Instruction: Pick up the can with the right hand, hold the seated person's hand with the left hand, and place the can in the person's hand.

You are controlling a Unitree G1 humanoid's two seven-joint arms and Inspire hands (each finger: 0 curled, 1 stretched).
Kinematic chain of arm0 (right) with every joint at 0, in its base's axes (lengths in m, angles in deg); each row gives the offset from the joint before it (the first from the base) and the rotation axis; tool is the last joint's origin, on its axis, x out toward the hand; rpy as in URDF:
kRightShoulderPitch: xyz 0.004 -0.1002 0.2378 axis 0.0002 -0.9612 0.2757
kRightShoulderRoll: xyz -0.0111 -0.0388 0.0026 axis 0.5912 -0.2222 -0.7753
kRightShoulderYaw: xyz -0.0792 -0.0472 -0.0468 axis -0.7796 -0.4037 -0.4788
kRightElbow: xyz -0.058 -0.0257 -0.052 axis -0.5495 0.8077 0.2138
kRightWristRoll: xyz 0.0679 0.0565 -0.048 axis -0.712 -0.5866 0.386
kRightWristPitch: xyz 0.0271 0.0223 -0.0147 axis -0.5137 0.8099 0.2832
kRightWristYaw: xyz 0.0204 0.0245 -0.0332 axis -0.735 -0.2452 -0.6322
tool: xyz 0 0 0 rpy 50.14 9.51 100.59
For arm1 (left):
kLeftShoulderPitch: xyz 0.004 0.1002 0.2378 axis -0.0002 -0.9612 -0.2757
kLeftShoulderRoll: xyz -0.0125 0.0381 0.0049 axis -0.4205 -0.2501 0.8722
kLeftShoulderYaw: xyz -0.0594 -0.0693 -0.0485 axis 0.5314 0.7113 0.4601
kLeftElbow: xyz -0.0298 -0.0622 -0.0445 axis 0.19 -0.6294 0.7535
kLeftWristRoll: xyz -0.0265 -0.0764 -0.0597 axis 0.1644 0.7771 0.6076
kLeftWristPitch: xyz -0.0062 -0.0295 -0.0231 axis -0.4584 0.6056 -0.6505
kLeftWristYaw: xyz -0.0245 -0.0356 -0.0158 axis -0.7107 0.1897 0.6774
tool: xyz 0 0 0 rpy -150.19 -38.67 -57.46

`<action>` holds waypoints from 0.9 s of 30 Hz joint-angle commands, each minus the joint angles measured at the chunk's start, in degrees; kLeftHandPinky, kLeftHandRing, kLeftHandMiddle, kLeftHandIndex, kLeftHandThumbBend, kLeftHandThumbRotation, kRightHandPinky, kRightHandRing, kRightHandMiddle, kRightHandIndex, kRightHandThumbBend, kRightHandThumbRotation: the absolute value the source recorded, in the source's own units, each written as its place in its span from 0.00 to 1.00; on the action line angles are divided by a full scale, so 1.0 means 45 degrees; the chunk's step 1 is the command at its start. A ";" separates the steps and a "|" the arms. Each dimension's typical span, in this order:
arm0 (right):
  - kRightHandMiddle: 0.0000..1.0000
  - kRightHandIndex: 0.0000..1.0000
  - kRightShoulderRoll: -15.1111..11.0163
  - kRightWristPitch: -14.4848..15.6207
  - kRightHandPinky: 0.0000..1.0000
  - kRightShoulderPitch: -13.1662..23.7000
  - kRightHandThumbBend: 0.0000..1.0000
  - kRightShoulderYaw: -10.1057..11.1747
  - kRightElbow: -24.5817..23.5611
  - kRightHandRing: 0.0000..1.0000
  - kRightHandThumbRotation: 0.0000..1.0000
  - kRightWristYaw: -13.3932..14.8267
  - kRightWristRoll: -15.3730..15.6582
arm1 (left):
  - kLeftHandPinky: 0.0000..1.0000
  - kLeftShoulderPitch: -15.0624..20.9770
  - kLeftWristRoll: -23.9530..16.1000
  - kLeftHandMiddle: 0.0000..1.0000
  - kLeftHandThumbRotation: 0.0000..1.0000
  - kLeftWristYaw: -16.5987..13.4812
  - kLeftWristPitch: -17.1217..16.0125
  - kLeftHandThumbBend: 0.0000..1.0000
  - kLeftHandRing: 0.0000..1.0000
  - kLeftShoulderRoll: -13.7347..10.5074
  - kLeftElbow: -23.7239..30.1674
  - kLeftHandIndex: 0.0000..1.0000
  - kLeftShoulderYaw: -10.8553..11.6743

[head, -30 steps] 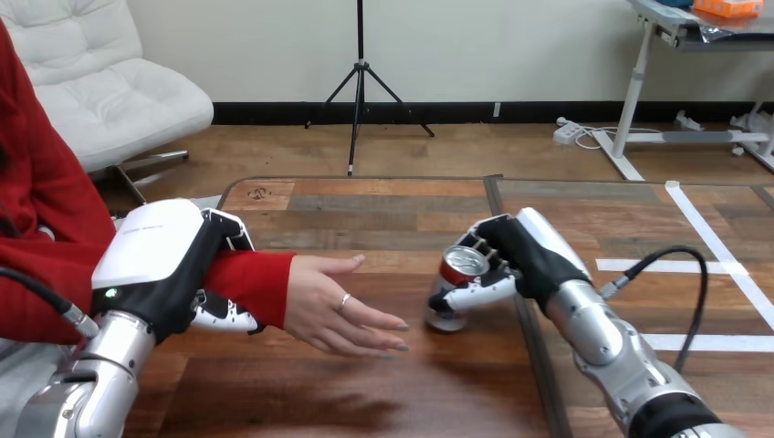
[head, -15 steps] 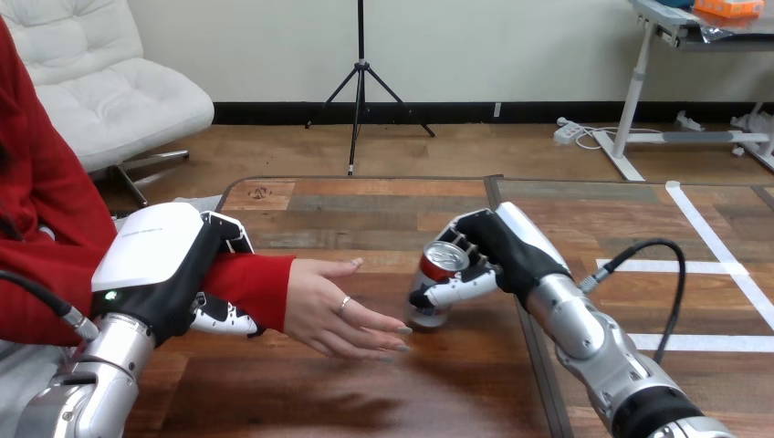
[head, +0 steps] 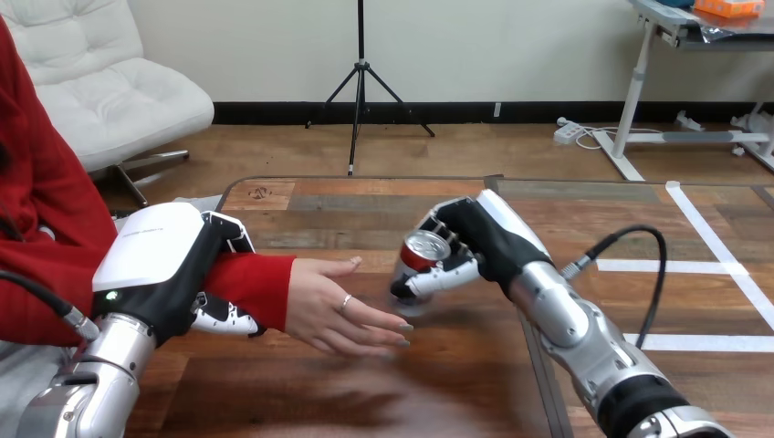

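Can [head: 422, 260] is in my right hand [head: 484, 239] at the moment. My fingers are wrapped round its far side and my thumb [head: 444, 276] lies across the near side, so it's a proper clamp and not just a touch. It's tipped over a bit, with the silver top leaning to the right and the red body showing underneath. It sits around the middle of the bench [head: 301, 196]. The bottom looks like it's just clear of the wood, but honestly I can't tell for sure from up here.

My left hand [head: 151, 251] is over on the left side of the bench, closed round the person's wrist [head: 251, 281] in the red sleeve. The thumb is on the near side and the fingers are curled round the far side, just behind the cuff.

The person's hand [head: 333, 310] sticks out past my grip. It's open and relaxed, palm turned away from me, with the fingers pointing right at the can. The fingertips are near the can's lower end but not touching it, and there's a small gap of bare wood between them.

My right forearm [head: 570, 324] comes in from the lower right, and there are white tape lines [head: 721, 245] across that side of the bench.
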 commanded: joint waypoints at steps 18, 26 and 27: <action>0.41 0.42 0.0338 -0.0698 0.33 0.1828 0.79 -0.0025 -0.2910 0.36 0.00 -0.0413 -0.0293 | 0.31 0.1441 0.0171 0.41 0.00 -0.0918 -0.0305 0.85 0.37 0.0287 0.1186 0.41 0.0563; 0.41 0.42 0.0424 -0.0752 0.32 0.1671 0.78 -0.0036 -0.3450 0.35 0.00 -0.0587 -0.0320 | 0.31 0.1594 0.0226 0.40 0.00 -0.1095 -0.0440 0.84 0.36 0.0264 0.0984 0.41 0.0553; 0.41 0.42 0.0433 -0.0782 0.32 0.1654 0.78 -0.0035 -0.3496 0.35 0.00 -0.0600 -0.0324 | 0.31 0.1609 0.0229 0.40 0.00 -0.1103 -0.0418 0.84 0.37 0.0271 0.0977 0.41 0.0551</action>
